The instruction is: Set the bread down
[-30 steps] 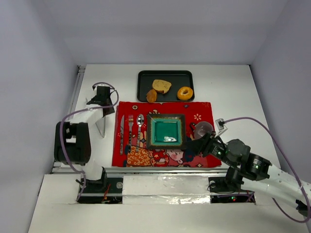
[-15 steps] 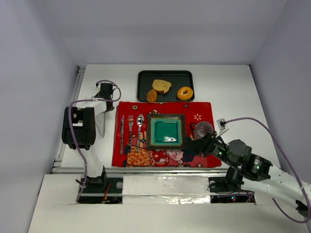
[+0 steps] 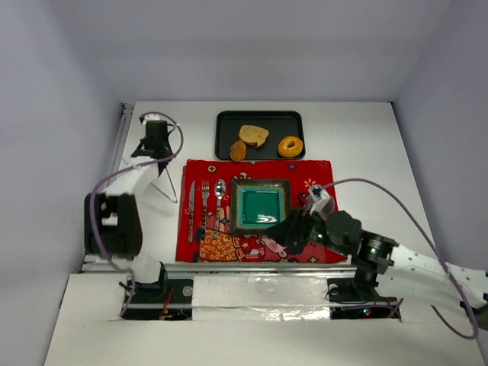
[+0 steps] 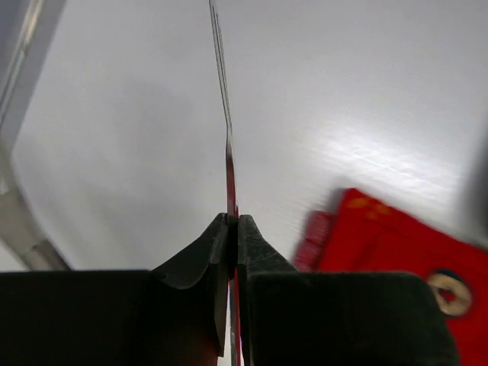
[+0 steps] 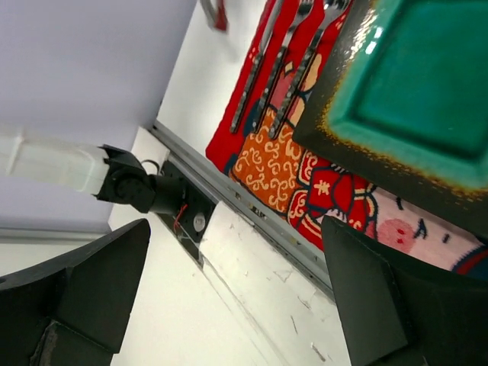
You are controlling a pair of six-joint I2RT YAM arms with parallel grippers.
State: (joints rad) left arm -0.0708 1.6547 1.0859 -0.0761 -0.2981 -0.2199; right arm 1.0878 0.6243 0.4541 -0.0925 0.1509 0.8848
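Observation:
The bread lies on a black tray [image 3: 224,126] at the back: a tan toast slice [image 3: 254,135], a dark-brown chunk [image 3: 238,151] and a golden ring bun [image 3: 290,146]. My left gripper [image 3: 158,155] is well left of the tray, over the bare table. It is shut on thin metal tongs, seen edge-on between the jaws [image 4: 233,223]. My right gripper [image 3: 287,233] is wide open and empty, well above the front of the red mat [image 3: 320,171], near the green plate [image 3: 237,206]. Neither wrist view shows the bread.
A knife [image 3: 191,202], fork [image 3: 204,200] and spoon [image 3: 219,194] lie on the mat left of the plate. The right wrist view shows the plate's dark rim [image 5: 343,149], the cutlery [image 5: 282,69] and the table's near rail [image 5: 252,221]. White walls enclose the table.
My left gripper shut on the thin tongs and moved back and up. My right arm swung left from the mat's right edge to its front, beside the plate.

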